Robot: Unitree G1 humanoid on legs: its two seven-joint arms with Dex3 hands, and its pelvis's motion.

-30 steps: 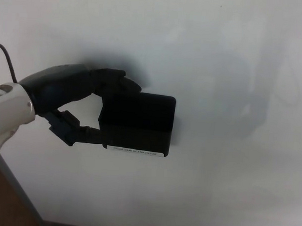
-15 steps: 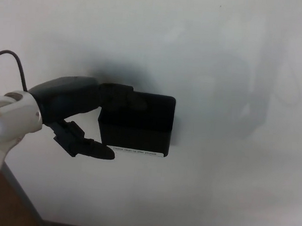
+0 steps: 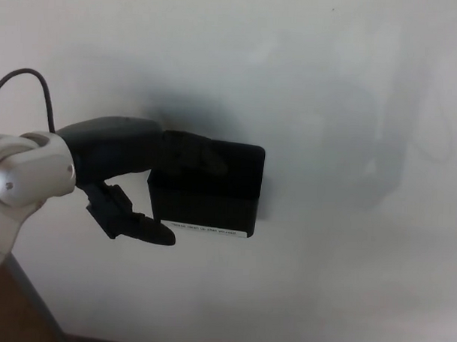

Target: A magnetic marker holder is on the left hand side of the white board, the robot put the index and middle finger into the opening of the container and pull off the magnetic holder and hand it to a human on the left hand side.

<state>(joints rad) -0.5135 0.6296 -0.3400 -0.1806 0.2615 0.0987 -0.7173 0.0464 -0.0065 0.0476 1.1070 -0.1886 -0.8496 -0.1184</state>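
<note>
The whiteboard point(image 3: 329, 84) fills nearly the whole frame. At centre, the black magnetic holder point(image 3: 209, 189) sits stuck to it, a white label along its lower edge. From the left edge, the left hand point(image 3: 135, 164) hooks two fingers point(image 3: 195, 153) over the holder's top, thumb point(image 3: 140, 226) below.

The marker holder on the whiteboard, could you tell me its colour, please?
Black, with a white label strip; head view: marker holder.

White board point(image 3: 329, 84) filling nearly the whole frame; black magnetic holder point(image 3: 213, 189) stuck flat against it, left of centre, white label along its lower edge.
</note>
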